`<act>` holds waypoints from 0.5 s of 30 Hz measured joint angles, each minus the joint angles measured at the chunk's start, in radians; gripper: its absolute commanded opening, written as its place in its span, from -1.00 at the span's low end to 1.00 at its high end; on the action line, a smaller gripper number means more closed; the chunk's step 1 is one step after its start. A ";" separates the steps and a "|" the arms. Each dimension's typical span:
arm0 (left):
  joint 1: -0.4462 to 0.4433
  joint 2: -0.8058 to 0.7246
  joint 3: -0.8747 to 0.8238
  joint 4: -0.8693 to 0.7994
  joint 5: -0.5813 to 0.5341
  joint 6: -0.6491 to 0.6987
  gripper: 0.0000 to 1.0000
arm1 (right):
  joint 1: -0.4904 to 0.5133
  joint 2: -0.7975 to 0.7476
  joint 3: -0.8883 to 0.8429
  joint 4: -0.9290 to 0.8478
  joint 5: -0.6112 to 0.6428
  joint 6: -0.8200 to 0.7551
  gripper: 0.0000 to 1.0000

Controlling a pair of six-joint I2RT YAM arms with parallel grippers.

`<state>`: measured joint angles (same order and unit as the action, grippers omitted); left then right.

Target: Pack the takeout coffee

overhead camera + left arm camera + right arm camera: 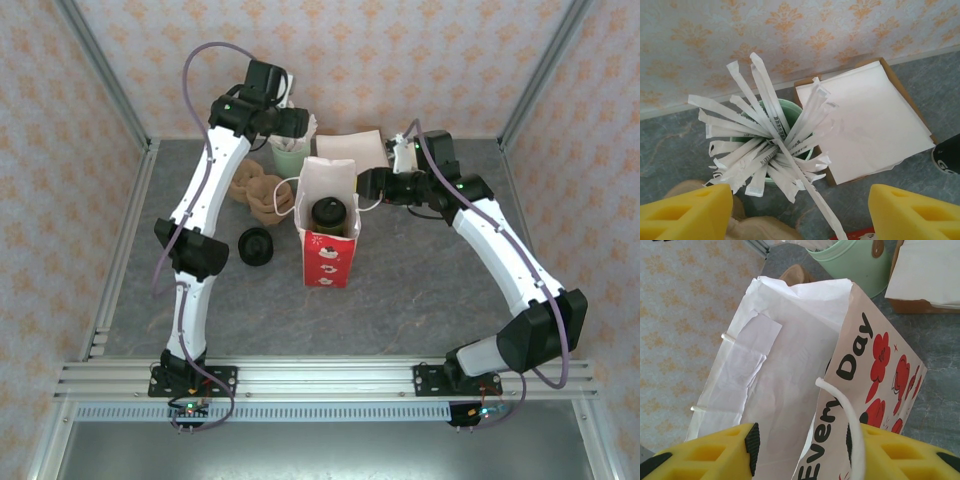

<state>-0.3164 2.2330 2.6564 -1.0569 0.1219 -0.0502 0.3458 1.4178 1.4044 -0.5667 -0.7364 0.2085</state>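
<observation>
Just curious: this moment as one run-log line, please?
lidded dark-green paper coffee cup: inside red-and-white paper bag | left tool: open above mint cup of wrapped straws | right tool: astride bag rim, grip unclear

Takeout coffee (331,214) inside bag (328,262), napkins (362,148) behind

The paper bag (805,380) carries big black lettering on its flowered side. "Day" reads clearly at about 2 o'clock from the middle of the right wrist view. Below it, at 6 o'clock, stands a word that starts "Eve"; its end is hidden by the cord handle (840,400). The straw wrappers (771,150) bear fine dark print, too small to read.
</observation>
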 measured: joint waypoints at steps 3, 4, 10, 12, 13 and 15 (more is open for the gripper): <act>-0.013 -0.024 -0.010 -0.002 -0.008 0.026 0.41 | 0.000 -0.020 -0.002 0.007 0.013 0.000 0.04; -0.015 -0.034 -0.015 -0.004 -0.008 0.031 0.40 | 0.000 -0.033 -0.007 0.013 0.017 0.000 0.05; -0.018 -0.084 -0.031 -0.009 -0.010 0.052 0.36 | 0.000 -0.086 -0.037 0.030 0.031 0.000 0.05; -0.021 -0.090 -0.042 -0.009 -0.021 0.051 0.36 | 0.000 -0.087 -0.039 0.030 0.035 -0.001 0.05; -0.023 -0.090 -0.051 -0.010 -0.026 0.051 0.36 | 0.000 -0.087 -0.040 0.030 0.040 -0.002 0.05; -0.029 -0.090 -0.069 -0.011 -0.032 0.049 0.35 | 0.000 -0.088 -0.044 0.030 0.046 -0.004 0.05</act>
<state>-0.3450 2.1426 2.5874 -1.0683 0.0902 -0.0013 0.3458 1.3296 1.3605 -0.5369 -0.6903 0.2043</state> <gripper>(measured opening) 0.678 0.525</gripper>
